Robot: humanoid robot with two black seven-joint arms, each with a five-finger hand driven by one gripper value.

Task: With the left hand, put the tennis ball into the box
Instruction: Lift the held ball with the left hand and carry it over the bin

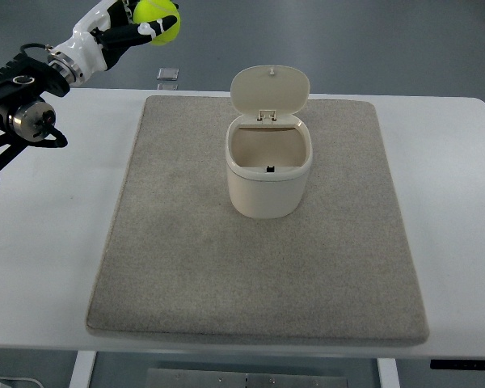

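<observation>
Grey mat (259, 267) covers most of the white counter (40, 267), likely to cushion and mark the work zone. Box (268, 174) sits upright near mat centre, lid (270, 89) flipped up at the far side, so the mouth is clear for a drop from above. Farther back, left hand (141, 26) is raised at the counter's far-left edge, fingers curled tight around the tennis ball (158, 18). Ball is well apart from the box, not yet over it. Right arm isn't visible.

The left hand (133, 23) grips a yellow tennis ball (158, 19) above the table's far left; the cream box (268, 174) stands open-lidded on the grey mat (178, 259).
</observation>
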